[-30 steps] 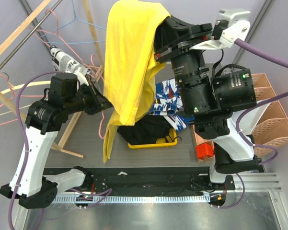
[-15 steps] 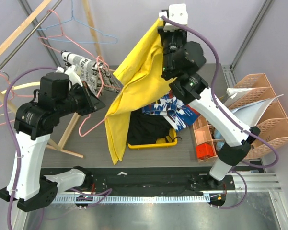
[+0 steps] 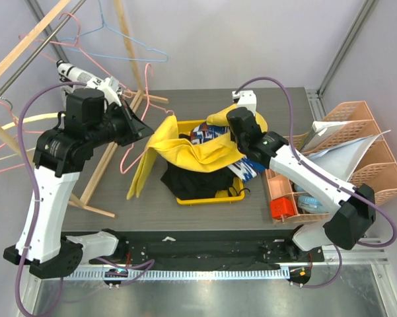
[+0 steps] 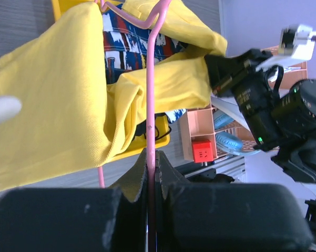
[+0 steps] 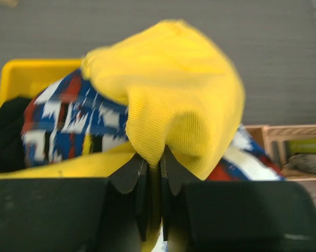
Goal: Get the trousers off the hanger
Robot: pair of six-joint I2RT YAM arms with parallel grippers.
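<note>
The yellow trousers (image 3: 185, 150) hang over the pink hanger's end, above the yellow bin (image 3: 208, 198), one leg dangling at the left. My right gripper (image 3: 227, 128) is low over the bin's far side. It is shut on a fold of the trousers (image 5: 173, 79), and the right wrist view shows this gripper (image 5: 153, 159) pinching the cloth. My left gripper (image 3: 137, 125) is shut on the pink wire hanger (image 3: 124, 160), held up at the left. In the left wrist view that gripper (image 4: 151, 157) clamps the hanger (image 4: 151, 79), whose wire runs in front of the trousers (image 4: 58, 105).
The bin also holds black cloth (image 3: 191, 181) and a blue, white and red patterned garment (image 3: 205, 135). A wooden rack (image 3: 96, 175) with more wire hangers (image 3: 129, 56) stands at the left. Peach organiser trays (image 3: 366, 155) and a red cube (image 3: 283, 209) sit at the right.
My right arm has swung down from high above the table, bringing the trousers closer to the bin. My left arm has barely moved and still holds the hanger at the left.
</note>
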